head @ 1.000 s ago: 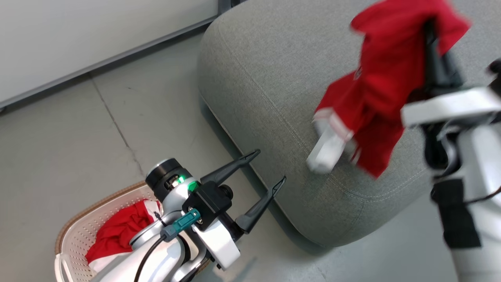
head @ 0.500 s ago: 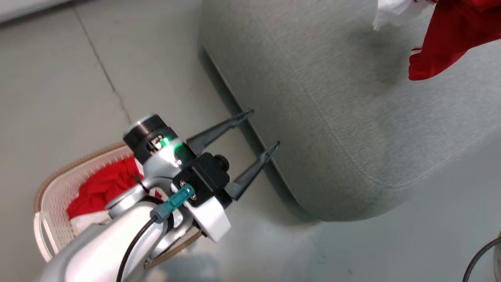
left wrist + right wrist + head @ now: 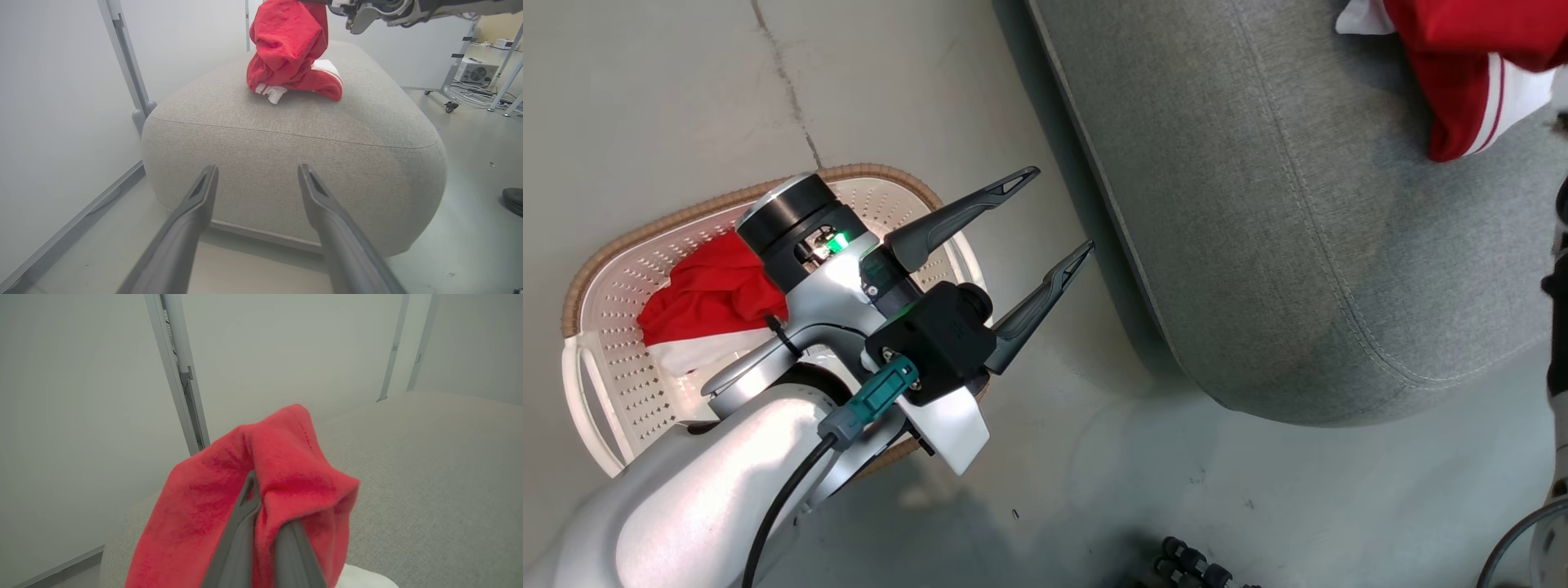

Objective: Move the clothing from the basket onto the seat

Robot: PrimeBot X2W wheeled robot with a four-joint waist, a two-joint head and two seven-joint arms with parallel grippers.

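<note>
Clothing [image 3: 286,53] pinched in right claw [image 3: 261,498], draped onto seat [image 3: 294,134], left claw [image 3: 1061,208] wide, empty, near basket [image 3: 596,269], partition panel [image 3: 41,102] behind

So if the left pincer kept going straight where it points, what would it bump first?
Probably the side of the grey seat: the open left pincer points straight at it, low down. How far off is hard to tell.
</note>
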